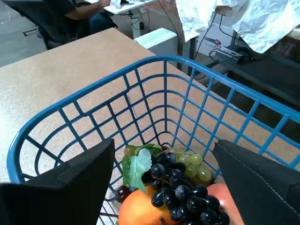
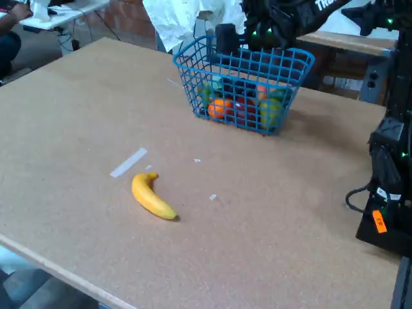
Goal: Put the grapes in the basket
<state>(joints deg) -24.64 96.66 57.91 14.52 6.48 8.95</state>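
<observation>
The grapes, a dark purple bunch with a green leaf, lie inside the blue wire basket on top of other fruit. In the wrist view my gripper hangs just above them, open, its two black fingers spread wide to either side of the bunch and not touching it. The fixed view has the gripper over the basket at the far side of the table. There the grapes cannot be told apart from the other fruit.
An orange, a peach-coloured fruit and green grapes share the basket. A yellow banana and a strip of tape lie on the tan table. A seated person is beyond the far edge.
</observation>
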